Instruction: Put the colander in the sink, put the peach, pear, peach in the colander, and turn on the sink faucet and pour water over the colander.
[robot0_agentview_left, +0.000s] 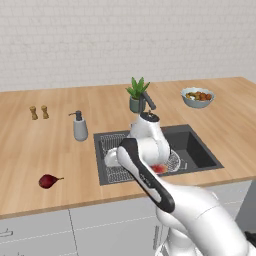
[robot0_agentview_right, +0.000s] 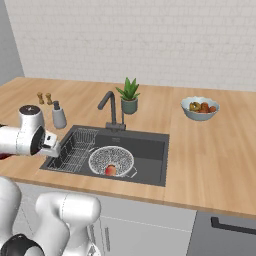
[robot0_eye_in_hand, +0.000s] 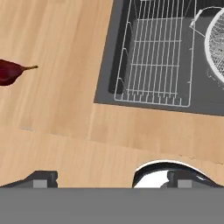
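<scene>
The pale mesh colander (robot0_agentview_right: 111, 159) sits in the dark sink (robot0_agentview_right: 151, 148), to the right of the wire rack (robot0_agentview_right: 75, 149). One orange-pink peach (robot0_agentview_right: 110, 170) lies in the colander. The dark red pear (robot0_agentview_left: 48, 180) lies on the wooden counter left of the sink, near the front edge, and shows again as the pear (robot0_eye_in_hand: 11, 71) at the left of the hand view. My gripper (robot0_eye_in_hand: 113, 179) hovers over the counter's front strip by the sink's left front corner, open, with nothing between its fingers. The faucet (robot0_agentview_right: 111, 107) stands behind the sink, and no water runs.
A blue-grey bowl of mixed fruit (robot0_agentview_right: 200, 108) stands on the counter at the back right. A potted plant (robot0_agentview_right: 129, 96) is beside the faucet. A soap dispenser (robot0_agentview_left: 79, 127) and two small shakers (robot0_agentview_left: 39, 112) stand to the left of the sink.
</scene>
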